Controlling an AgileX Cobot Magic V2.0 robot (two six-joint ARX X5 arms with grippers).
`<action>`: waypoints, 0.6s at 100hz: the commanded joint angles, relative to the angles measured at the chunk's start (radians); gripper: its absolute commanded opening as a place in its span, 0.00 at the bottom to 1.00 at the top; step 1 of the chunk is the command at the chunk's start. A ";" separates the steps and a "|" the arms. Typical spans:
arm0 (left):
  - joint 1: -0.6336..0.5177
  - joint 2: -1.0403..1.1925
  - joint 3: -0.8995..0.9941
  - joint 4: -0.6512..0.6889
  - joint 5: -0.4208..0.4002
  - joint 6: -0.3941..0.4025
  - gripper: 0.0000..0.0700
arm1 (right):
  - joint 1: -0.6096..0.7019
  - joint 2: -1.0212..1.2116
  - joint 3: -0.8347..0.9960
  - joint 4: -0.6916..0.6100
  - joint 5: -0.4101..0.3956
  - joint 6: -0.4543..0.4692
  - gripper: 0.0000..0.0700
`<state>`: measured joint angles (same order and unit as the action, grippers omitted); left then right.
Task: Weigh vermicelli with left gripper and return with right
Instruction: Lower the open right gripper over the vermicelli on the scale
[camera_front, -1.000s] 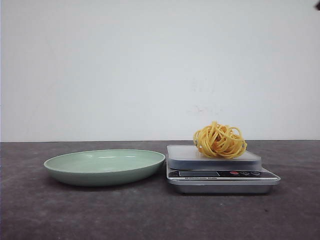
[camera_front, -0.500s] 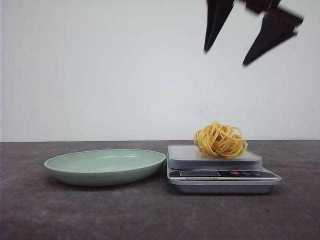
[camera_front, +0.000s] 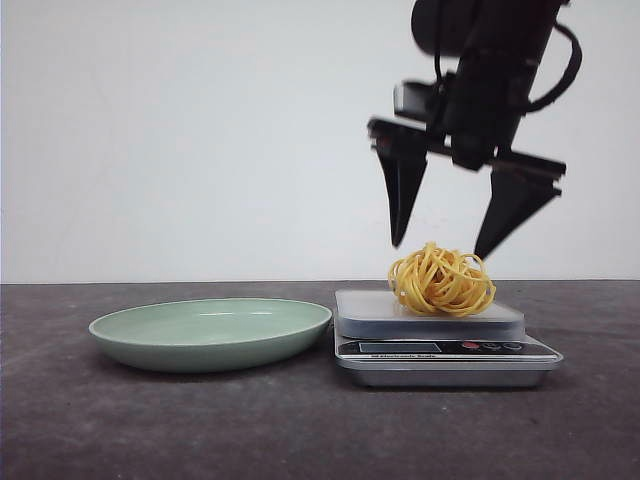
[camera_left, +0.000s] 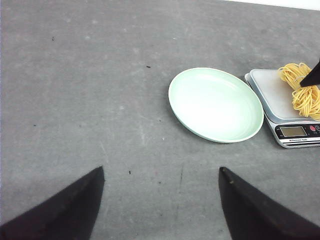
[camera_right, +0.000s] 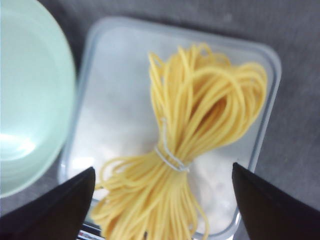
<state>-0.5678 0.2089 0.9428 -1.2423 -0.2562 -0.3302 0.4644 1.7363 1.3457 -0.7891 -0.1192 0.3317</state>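
The vermicelli (camera_front: 441, 281), a round nest of yellow strands, lies on the silver scale (camera_front: 440, 345). It also shows in the right wrist view (camera_right: 200, 150) and the left wrist view (camera_left: 301, 90). My right gripper (camera_front: 440, 248) hangs open just above the nest, one fingertip on each side, touching nothing. In its wrist view (camera_right: 163, 172) the strands lie between the spread fingers. My left gripper (camera_left: 161, 170) is open and empty, high above bare table well away from the plate; it is out of the front view.
The pale green plate (camera_front: 210, 333) sits empty just left of the scale and shows in the left wrist view (camera_left: 216, 104) and the right wrist view (camera_right: 30, 95). The dark grey table (camera_front: 150, 420) runs to a white wall behind.
My right gripper has come down from the top of the front view to just above the vermicelli, still open. The vermicelli, scale and plate have not moved.
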 joint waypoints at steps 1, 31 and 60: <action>-0.006 -0.002 0.011 0.008 0.002 -0.003 0.61 | 0.004 0.028 0.024 0.000 -0.010 0.018 0.77; -0.006 -0.002 0.011 0.006 0.002 -0.003 0.61 | 0.002 0.038 0.024 0.039 -0.079 0.043 0.63; -0.006 -0.002 0.011 0.006 0.002 0.004 0.61 | -0.004 0.068 0.024 0.046 -0.081 0.051 0.63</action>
<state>-0.5678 0.2089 0.9428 -1.2430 -0.2562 -0.3298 0.4572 1.7840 1.3460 -0.7517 -0.2054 0.3717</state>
